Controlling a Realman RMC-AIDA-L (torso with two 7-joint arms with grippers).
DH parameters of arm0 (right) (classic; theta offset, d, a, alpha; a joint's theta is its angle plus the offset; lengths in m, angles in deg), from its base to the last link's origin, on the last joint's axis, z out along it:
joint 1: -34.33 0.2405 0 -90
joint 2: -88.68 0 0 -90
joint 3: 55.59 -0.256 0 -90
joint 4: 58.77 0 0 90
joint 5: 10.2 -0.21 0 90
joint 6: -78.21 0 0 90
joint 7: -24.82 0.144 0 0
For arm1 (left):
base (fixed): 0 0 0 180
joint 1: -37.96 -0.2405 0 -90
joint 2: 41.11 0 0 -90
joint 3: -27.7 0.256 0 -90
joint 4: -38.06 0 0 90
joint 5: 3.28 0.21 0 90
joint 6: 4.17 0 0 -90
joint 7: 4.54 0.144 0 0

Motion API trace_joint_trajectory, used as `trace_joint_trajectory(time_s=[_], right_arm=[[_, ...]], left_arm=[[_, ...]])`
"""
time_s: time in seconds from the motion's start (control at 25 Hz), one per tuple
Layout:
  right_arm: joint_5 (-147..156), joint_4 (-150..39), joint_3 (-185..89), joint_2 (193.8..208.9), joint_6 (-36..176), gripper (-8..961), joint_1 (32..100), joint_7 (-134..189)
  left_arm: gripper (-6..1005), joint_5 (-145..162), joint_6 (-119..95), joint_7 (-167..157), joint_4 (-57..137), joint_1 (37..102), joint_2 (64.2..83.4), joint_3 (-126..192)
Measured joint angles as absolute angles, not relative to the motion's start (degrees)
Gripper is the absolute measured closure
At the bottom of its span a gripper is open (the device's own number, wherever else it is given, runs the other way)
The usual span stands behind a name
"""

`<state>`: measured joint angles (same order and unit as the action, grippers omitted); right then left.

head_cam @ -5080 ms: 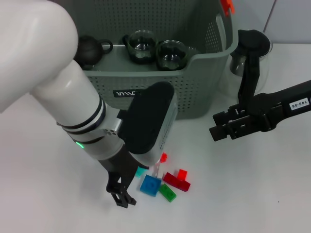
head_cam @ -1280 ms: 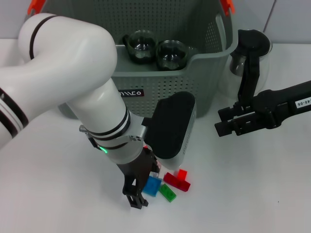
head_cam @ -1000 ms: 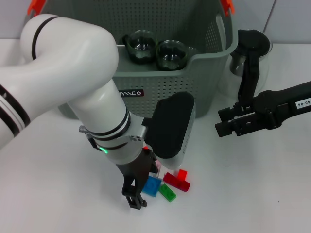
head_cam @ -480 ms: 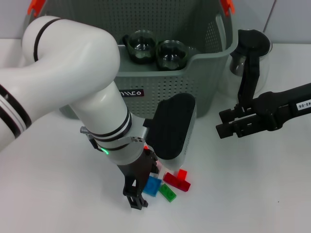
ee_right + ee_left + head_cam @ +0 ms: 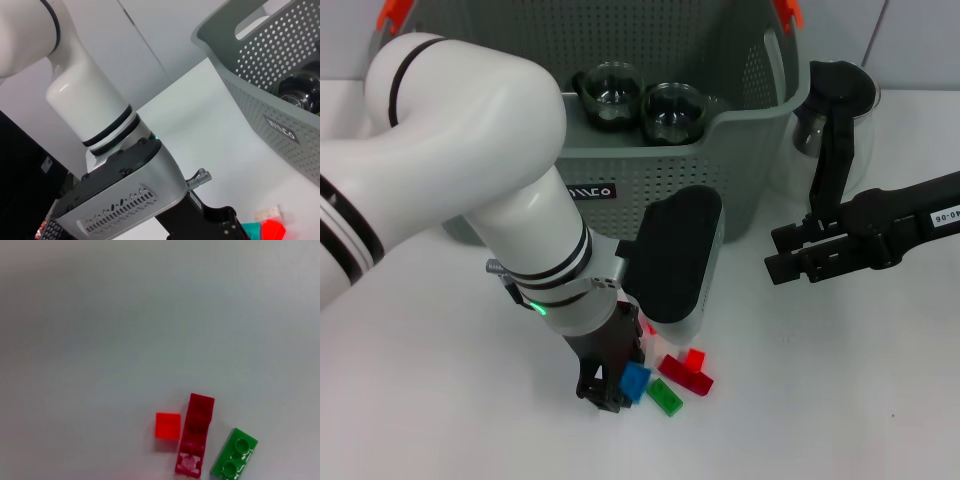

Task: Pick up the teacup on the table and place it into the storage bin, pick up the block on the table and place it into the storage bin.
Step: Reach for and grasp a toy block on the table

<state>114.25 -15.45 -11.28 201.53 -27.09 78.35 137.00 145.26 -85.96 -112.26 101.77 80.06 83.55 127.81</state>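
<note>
Since half a second ago, my left gripper (image 5: 612, 388) has dropped lower onto the table (image 5: 440, 400); its fingers now close around the blue block (image 5: 635, 381). Storage bin (image 5: 650, 190) stands far behind, holding two glass teacups (image 5: 672, 110). Right gripper (image 5: 790, 265) hovers right, fingers apart, empty. Dark red block (image 5: 195, 441), green block (image 5: 234, 460) and orange block (image 5: 167, 425) lie just right.

You are looking at one storage bin (image 5: 720, 150) holding two glass teacups (image 5: 610, 92), with one glass pot (image 5: 835, 110) standing beside it. Several loose blocks are showing, among them one blue block (image 5: 635, 381), one green block (image 5: 667, 399), one dark red block (image 5: 685, 374) and one small red block (image 5: 696, 358).
</note>
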Motion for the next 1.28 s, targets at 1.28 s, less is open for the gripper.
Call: trace_joint_trajectory(time_s=[1.28], right_arm=[[114.16, -15.19, -12.62, 201.53, -27.08, 249, 78.19, 136.58]], left_arm=[[592, 146.12, -85.44, -112.38, 101.77, 80.06, 83.51, 127.29]])
